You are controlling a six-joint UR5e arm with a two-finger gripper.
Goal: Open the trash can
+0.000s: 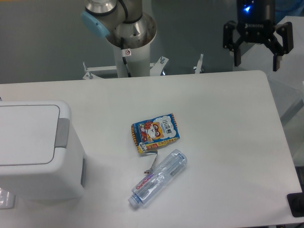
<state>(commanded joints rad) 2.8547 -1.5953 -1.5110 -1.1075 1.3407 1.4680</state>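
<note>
The trash can (33,147) is a large white boxy bin at the table's left edge, its flat lid down and a grey strip (61,133) along its right side. My gripper (256,61) hangs at the top right, above the table's far right corner, far from the bin. Its two black fingers are spread wide with nothing between them.
A blue snack packet (155,132) lies mid-table. A clear plastic bottle (158,184) lies on its side just below it. The arm's base column (129,38) rises at the back centre. A dark object (297,204) sits at the right edge.
</note>
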